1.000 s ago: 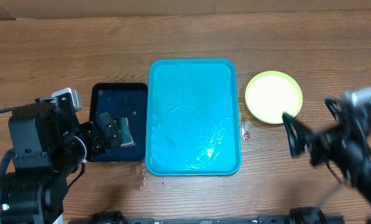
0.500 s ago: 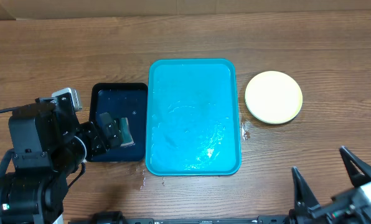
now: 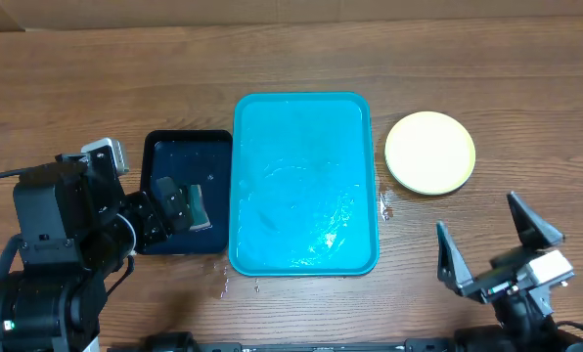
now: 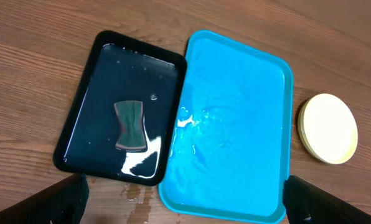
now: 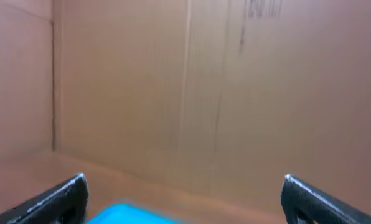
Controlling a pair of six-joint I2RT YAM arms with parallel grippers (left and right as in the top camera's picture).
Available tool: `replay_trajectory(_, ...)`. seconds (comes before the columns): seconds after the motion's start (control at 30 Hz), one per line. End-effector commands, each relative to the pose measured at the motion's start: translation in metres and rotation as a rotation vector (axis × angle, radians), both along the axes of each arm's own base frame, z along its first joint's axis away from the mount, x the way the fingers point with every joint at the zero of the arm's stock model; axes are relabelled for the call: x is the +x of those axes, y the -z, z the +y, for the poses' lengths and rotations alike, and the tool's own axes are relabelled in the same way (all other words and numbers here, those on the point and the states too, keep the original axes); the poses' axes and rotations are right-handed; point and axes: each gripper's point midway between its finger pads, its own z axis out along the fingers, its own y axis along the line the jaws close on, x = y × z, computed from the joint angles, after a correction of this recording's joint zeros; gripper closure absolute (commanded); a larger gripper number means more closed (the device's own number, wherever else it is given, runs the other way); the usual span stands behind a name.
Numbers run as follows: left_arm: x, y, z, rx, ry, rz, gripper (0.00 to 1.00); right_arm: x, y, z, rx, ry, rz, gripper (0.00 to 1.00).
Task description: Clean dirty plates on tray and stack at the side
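The plates (image 3: 429, 152) lie in one stack on the wooden table, right of the tray; the top one is pale with a lime-green rim. The stack also shows in the left wrist view (image 4: 327, 129). The turquoise tray (image 3: 304, 186) holds no plates, only a wet film; it also shows in the left wrist view (image 4: 235, 124). My right gripper (image 3: 494, 246) is open and empty near the front edge, well short of the plates. In its own view (image 5: 185, 202) it faces a cardboard wall. My left gripper (image 3: 171, 205) hangs open and empty over the black tray, its fingers wide apart (image 4: 185, 205).
A smaller black tray (image 3: 186, 156) holding water and a dark sponge (image 3: 200, 207) sits left of the turquoise tray, touching it. Water drops lie on the table by the turquoise tray's front left corner (image 3: 228, 284). A cardboard wall runs along the table's far edge.
My right arm has drawn back from beside the plate stack to the table's front edge, its gripper open throughout. The left arm, trays and plates have not moved.
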Motion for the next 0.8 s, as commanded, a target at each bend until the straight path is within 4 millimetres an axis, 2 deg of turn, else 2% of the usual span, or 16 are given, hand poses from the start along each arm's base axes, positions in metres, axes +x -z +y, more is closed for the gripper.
replay_trajectory(0.0, 0.0, -0.005, -0.002, 0.0, 0.012, -0.014, 0.0, 0.011, 0.002, -0.005, 0.014, 0.031, -0.095, 0.0)
replay_trajectory(0.1, 0.0, -0.005, -0.002, 0.0, 0.012, -0.014, 0.0, 0.015, 0.003, -0.008, 0.028, 0.045, -0.187, 0.0)
replay_trajectory(0.23, 0.0, -0.005, -0.002, 0.0, 0.012, -0.014, 0.0, 0.023, 0.018, -0.014, 0.086, 0.059, -0.22, 0.0)
replay_trajectory(0.37, 0.0, -0.005, -0.002, 0.0, 0.012, -0.014, 0.0, 0.042, 0.05, -0.033, 0.252, 0.113, -0.118, 0.0)
replay_trajectory(0.63, 0.0, -0.005, -0.002, 0.0, 0.012, -0.014, 0.0, 0.063, 0.108, -0.035, 0.236, 0.151, 0.087, 0.0)
replay_trajectory(0.77, 0.0, -0.005, -0.002, 0.0, 0.012, -0.014, 0.0, 0.071, 0.154, -0.035, 0.215, 0.174, 0.278, 0.0)
